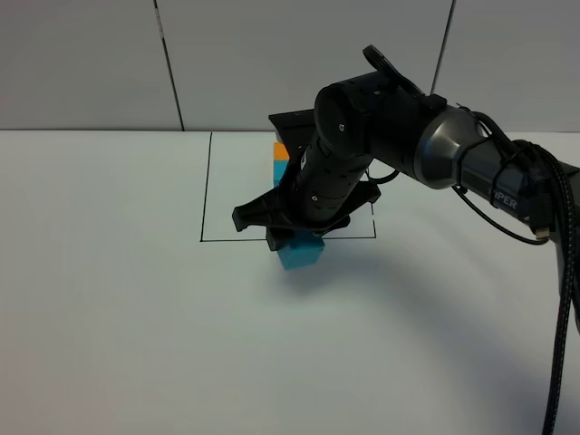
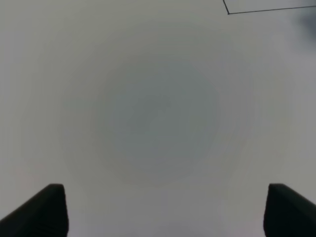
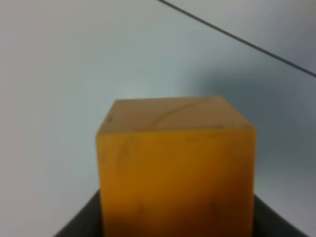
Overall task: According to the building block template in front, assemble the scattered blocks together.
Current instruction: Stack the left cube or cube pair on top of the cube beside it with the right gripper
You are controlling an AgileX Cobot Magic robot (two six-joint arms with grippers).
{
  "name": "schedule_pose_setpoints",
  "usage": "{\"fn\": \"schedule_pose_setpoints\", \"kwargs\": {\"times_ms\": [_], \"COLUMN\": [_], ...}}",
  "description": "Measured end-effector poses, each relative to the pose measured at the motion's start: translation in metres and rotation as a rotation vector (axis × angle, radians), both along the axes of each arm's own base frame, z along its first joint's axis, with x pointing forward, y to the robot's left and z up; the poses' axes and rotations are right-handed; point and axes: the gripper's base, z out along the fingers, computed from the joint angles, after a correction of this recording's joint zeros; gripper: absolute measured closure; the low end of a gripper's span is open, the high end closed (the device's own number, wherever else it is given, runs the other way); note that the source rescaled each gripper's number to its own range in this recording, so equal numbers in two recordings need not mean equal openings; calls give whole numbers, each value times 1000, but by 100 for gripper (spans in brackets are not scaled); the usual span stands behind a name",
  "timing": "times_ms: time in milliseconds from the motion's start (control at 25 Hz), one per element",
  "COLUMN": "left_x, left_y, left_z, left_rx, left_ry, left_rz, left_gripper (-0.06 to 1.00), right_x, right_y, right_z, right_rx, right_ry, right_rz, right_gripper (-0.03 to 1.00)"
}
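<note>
The right gripper (image 1: pixel 292 237) is clamped on the orange cube (image 3: pixel 175 168) — plain and matte, with faint scuffs on its faces. The teal-blue cube (image 1: pixel 301 255) is held up with it, tilted, off the white table (image 1: pixel 109 299) just beneath that gripper, at the near line of the drawn rectangle (image 1: pixel 205 190). The template (image 1: pixel 279 161) — orange joined to teal — lies by the far line, partly hidden by the arm (image 1: pixel 426 145). The left gripper (image 2: pixel 168 207) hangs with its jaws wide apart, holding nothing.

Setting: robotics laboratory test bench. Indicators: a plain white matte tabletop (image 1: pixel 109 317), a pale grey panelled wall (image 1: pixel 82 63) behind it, a thin black drawn rectangle (image 1: pixel 206 190), and a black-and-grey jointed robot arm (image 1: pixel 435 149) with cabling.
</note>
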Motion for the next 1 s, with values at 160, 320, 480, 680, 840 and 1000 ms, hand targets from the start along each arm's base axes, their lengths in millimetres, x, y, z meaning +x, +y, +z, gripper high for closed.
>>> {"fn": "schedule_pose_setpoints", "kwargs": {"times_ms": [160, 320, 480, 680, 840, 1000], "left_x": [0, 0, 0, 0, 0, 0], "left_y": [0, 0, 0, 0, 0, 0], "left_z": [0, 0, 0, 0, 0, 0], "left_rx": [0, 0, 0, 0, 0, 0], "left_ry": [0, 0, 0, 0, 0, 0], "left_rz": [0, 0, 0, 0, 0, 0], "left_gripper": [15, 15, 15, 15, 15, 15], "right_x": [3, 4, 8, 9, 10, 8], "right_y": [-4, -5, -8, -9, -4, 2], "right_z": [0, 1, 1, -8, -28, -46], "right_rx": [41, 76, 73, 30, -3, -30], "right_ry": [50, 82, 55, 50, 80, 107], "right_rz": [-181, -331, -407, -423, -416, -405], "right_gripper": [96, 96, 96, 96, 96, 96]}}
